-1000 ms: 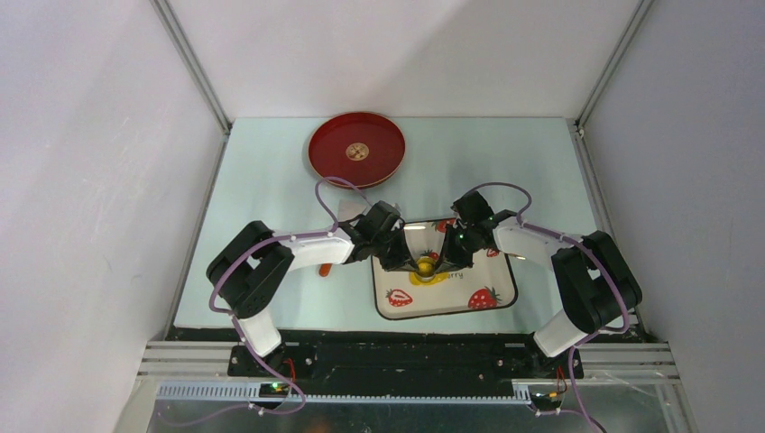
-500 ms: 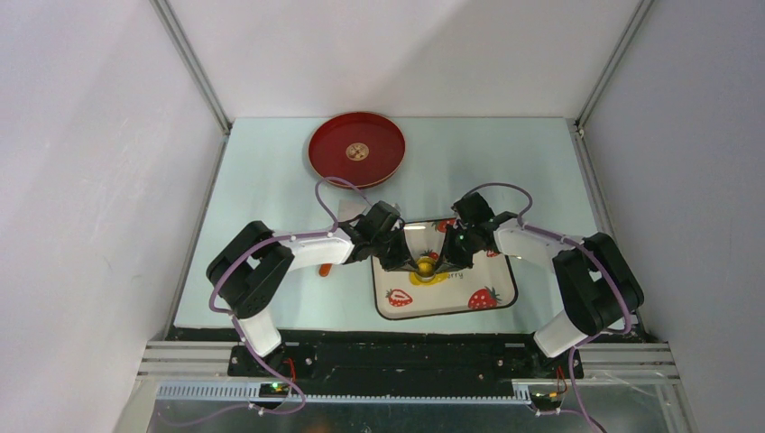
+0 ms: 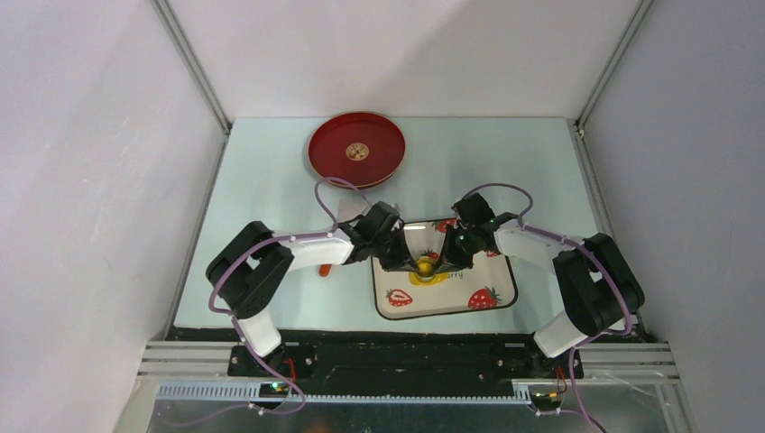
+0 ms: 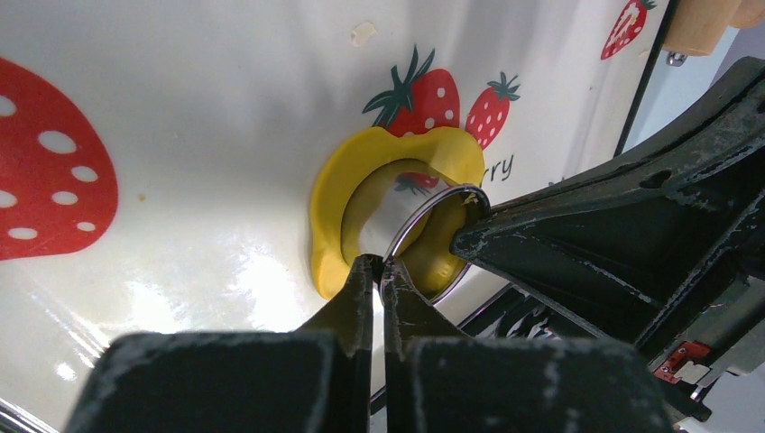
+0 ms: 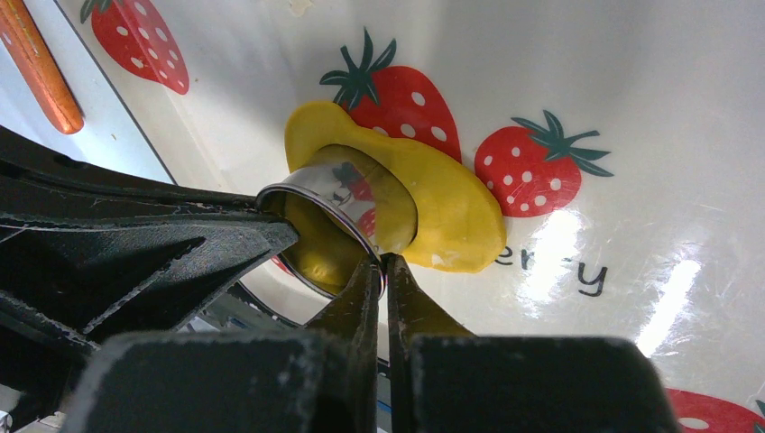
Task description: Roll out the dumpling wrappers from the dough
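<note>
A flattened yellow dough patch [image 4: 329, 216] lies on the strawberry tray [image 3: 487, 302]; it also shows in the right wrist view [image 5: 451, 207]. A shiny metal ring cutter [image 4: 424, 212] stands pressed into the dough, with a round yellow piece [image 5: 316, 257] stuck inside it. My left gripper [image 4: 379, 264] is shut on the ring's rim from one side. My right gripper [image 5: 383, 264] is shut on the rim from the other side. In the top view both grippers meet over the ring [image 3: 424, 265].
A red round plate [image 3: 356, 149] with a small tan disc at its centre stands at the back left. An orange stick [image 5: 41, 68] lies on the table left of the tray. A wooden piece [image 4: 704, 23] shows beyond the tray's edge.
</note>
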